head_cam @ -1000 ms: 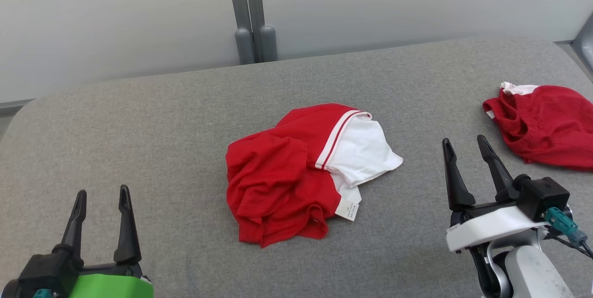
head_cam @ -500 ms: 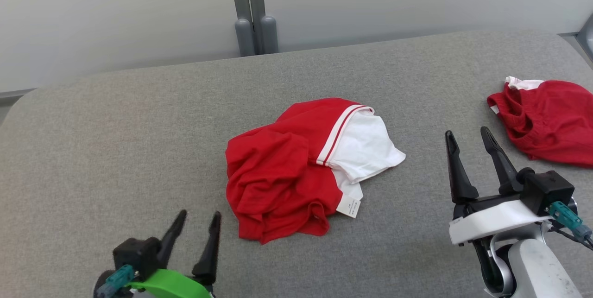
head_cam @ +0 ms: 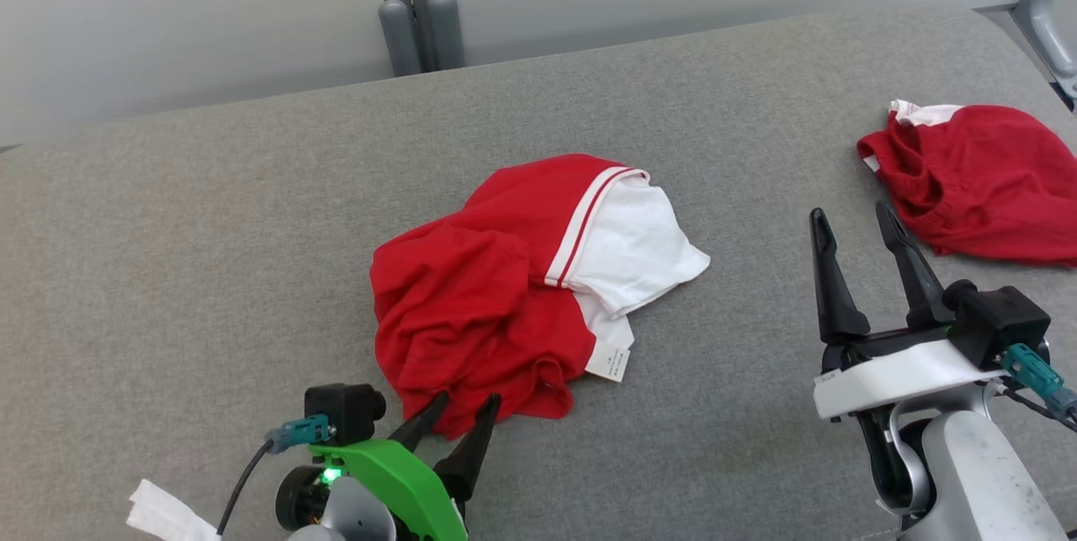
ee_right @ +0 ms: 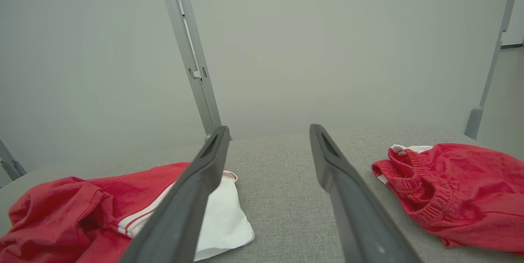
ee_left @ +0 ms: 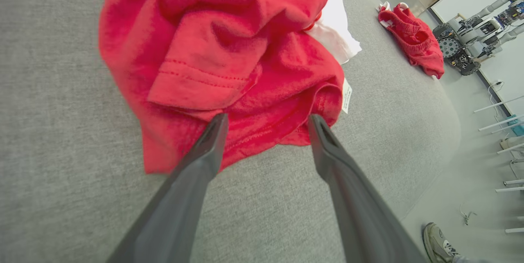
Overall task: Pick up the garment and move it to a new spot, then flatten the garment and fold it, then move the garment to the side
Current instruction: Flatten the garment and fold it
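Note:
A crumpled red garment (head_cam: pixel 480 305) with a white sleeve and a small white tag lies in the middle of the grey padded table (head_cam: pixel 210 255). My left gripper (head_cam: pixel 467 408) is open, its tips right at the garment's near hem. In the left wrist view the garment (ee_left: pixel 229 50) lies just past my left gripper (ee_left: pixel 266 122), whose two fingers straddle the hem. Out to the right, my right gripper (head_cam: pixel 850 217) hovers open above the table, between the two red garments. The right wrist view has the garment (ee_right: pixel 82 210) at the lower left, behind the left finger of my open right gripper (ee_right: pixel 268 130).
A second red garment (head_cam: pixel 976 179) with a white edge lies at the table's far right and appears as the second red garment (ee_right: pixel 454 193) in the right wrist view. A grey post (head_cam: pixel 412 11) stands behind the table. A person's shoe (ee_left: pixel 440 238) is on the floor beside the table.
My left arm has swung right and down, bringing its open gripper up to the garment's near hem. The head camera has shifted, so the scene sits differently. The right gripper has barely moved.

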Robot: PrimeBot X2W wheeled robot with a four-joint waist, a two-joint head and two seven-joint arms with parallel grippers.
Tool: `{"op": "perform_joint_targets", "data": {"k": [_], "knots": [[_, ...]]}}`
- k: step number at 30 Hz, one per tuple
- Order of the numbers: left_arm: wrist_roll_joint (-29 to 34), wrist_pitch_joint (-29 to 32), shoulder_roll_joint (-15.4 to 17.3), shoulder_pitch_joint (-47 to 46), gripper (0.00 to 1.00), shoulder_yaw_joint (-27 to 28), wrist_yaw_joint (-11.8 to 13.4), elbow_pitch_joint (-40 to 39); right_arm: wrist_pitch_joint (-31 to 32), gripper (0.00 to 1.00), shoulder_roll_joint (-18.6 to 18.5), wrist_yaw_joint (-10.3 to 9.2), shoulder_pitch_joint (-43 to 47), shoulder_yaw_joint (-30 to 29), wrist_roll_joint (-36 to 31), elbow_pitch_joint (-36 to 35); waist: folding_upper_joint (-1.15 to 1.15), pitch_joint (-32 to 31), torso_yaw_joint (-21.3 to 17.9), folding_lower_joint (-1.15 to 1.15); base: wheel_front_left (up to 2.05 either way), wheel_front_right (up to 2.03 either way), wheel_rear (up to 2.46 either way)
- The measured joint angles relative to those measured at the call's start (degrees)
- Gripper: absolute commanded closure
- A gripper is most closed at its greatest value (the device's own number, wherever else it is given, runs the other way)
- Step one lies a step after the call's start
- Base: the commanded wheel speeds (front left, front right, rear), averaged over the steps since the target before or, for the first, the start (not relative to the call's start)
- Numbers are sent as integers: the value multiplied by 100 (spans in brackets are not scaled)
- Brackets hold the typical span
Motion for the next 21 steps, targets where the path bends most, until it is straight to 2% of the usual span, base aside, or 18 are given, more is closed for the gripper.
{"op": "perform_joint_targets", "data": {"k": [5, 9, 13, 14, 16, 21], "knots": [[-137, -15, -123, -238, 0, -25, -66, 363, 0, 0, 38, -1, -83, -30, 2, -20, 0, 188, -139, 0, 0, 0, 0], [-110, -159, -80, -410, 0, 54, -48, 648, 0, 0, 68, 0, -113, -36, 2, -29, 0, 302, -237, 0, 0, 0, 0], [-40, -432, -32, -539, 0, 132, -48, 603, 0, 0, 71, -1, -116, -78, 2, -41, 0, 369, -291, 0, 0, 0, 0], [-47, -481, -23, -542, 18, 154, -49, 552, 0, 0, 77, 0, -117, -83, 2, -43, 0, 374, -295, 0, 0, 0, 0], [-79, -536, -18, -532, 100, 163, -66, 399, 0, 0, 87, 0, -116, -103, 0, -43, 0, 367, -281, 0, 0, 0, 0], [-167, -501, 121, -287, 100, 201, -63, -64, 0, 0, 103, -1, -92, -177, -15, -38, 0, 322, -164, 0, 0, 0, 0]]}}
